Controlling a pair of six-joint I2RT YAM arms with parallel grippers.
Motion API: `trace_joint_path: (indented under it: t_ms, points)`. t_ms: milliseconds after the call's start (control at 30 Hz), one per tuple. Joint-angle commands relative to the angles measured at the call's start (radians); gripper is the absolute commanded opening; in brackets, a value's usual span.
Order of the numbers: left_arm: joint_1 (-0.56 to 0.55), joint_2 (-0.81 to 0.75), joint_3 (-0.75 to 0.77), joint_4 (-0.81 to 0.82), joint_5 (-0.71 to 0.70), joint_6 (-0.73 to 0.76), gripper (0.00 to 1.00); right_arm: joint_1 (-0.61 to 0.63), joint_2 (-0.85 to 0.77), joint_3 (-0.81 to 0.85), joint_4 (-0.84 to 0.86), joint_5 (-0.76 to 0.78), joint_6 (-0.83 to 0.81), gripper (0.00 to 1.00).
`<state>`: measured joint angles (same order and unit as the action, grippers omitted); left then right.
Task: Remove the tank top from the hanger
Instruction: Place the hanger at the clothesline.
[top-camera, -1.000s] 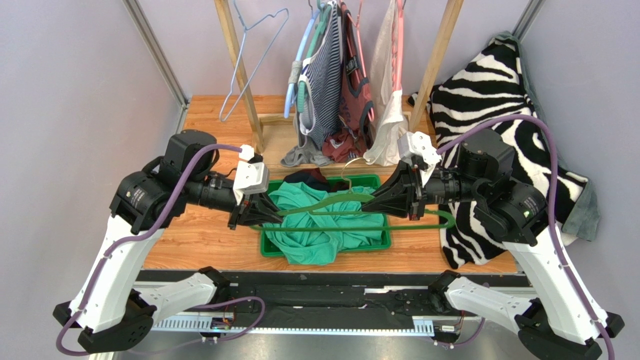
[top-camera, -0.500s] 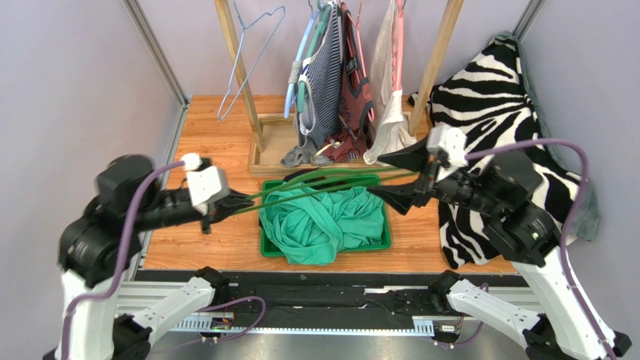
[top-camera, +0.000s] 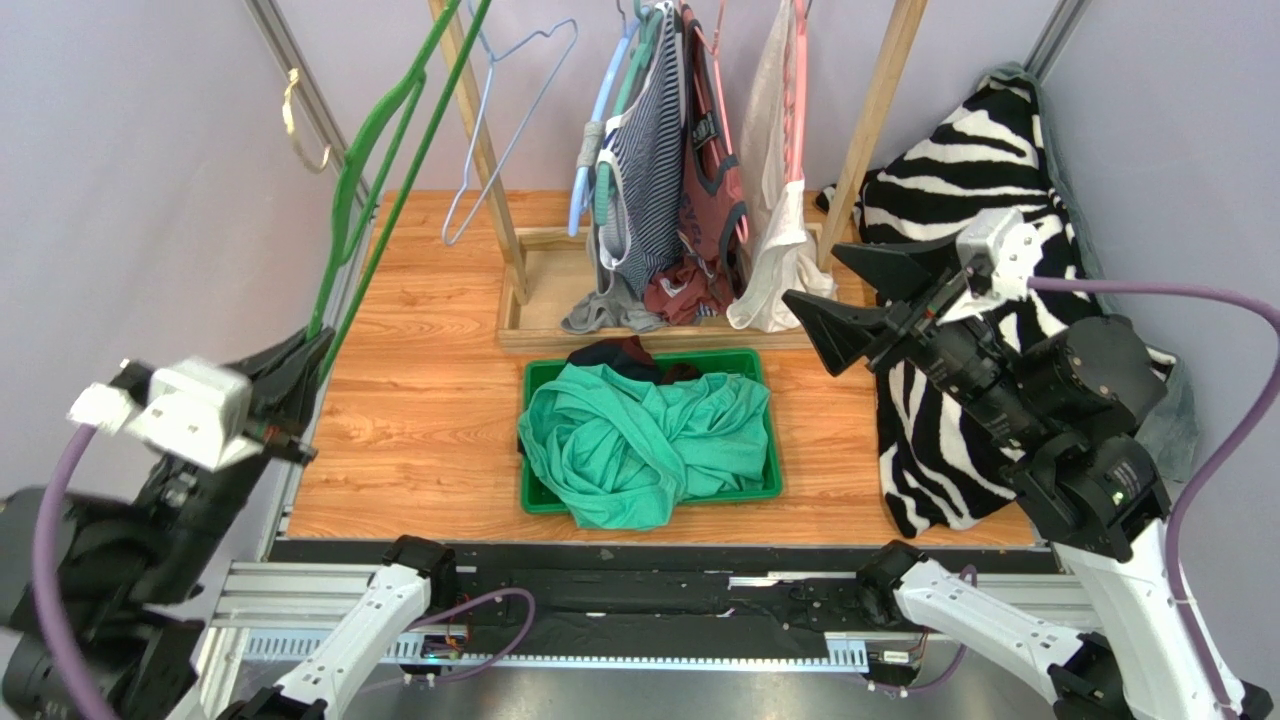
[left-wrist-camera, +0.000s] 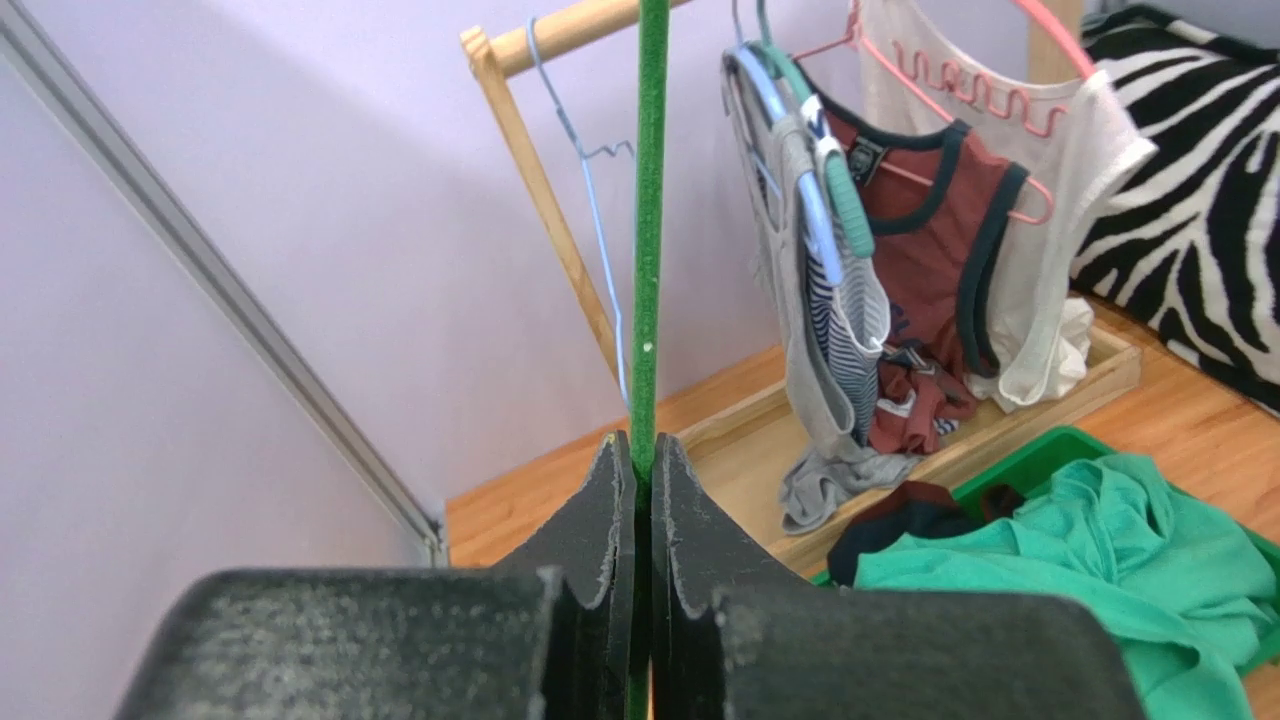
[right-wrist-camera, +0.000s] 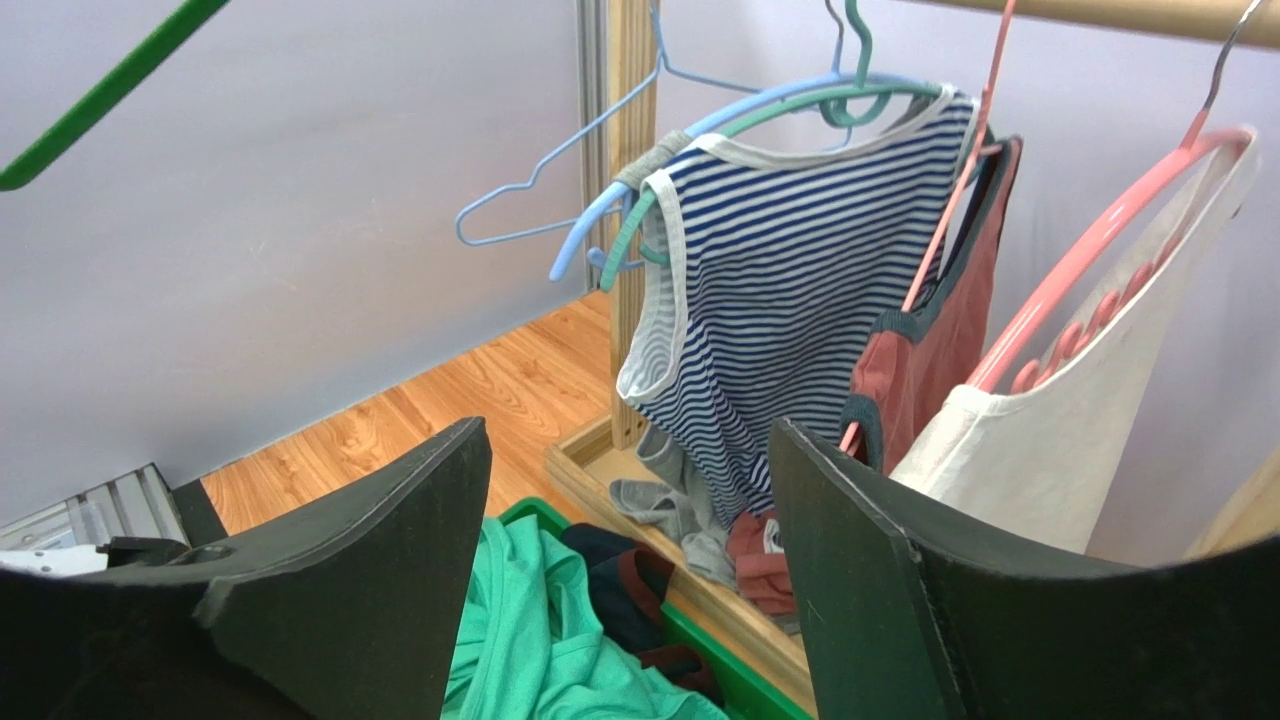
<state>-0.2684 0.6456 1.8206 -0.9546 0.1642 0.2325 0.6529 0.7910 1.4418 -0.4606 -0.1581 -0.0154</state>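
Left tool (top-camera: 296, 378) held high, well left of the green bin (top-camera: 736, 357), right tool (top-camera: 845, 300) spread wide above the bin's right side, wooden tabletop (top-camera: 421, 398) beneath the bin, green tank top (top-camera: 646, 443) crumpled inside the bin, bare green hanger (top-camera: 368, 165) pinched between the left tool's fingers

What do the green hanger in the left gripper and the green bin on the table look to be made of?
Green hanger: a thin, stiff rod with a matte, faintly fuzzy surface, probably flocked or coated wire, though plastic cannot be ruled out. Green bin: rigid moulded plastic, judging by its smooth, even rim and uniform colour.
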Motion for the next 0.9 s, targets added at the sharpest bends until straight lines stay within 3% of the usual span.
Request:
trace_joint_path:
  t_ms: [0,333,500,867]
  points:
    - [0.012,0.089,-0.046,0.066,-0.14,-0.073,0.0,-0.002,0.031,0.042,-0.038,0.043,0.058,0.74]
    - [0.012,0.226,-0.064,-0.01,0.044,-0.209,0.0,-0.002,0.085,0.075,-0.062,0.032,0.101,0.74]
    - [0.017,0.293,-0.067,0.011,0.046,-0.294,0.0,-0.002,0.102,0.088,-0.067,0.02,0.121,0.75]
    - [0.031,0.661,0.218,-0.004,0.13,-0.378,0.0,-0.002,0.197,0.187,-0.145,-0.046,0.203,0.81]
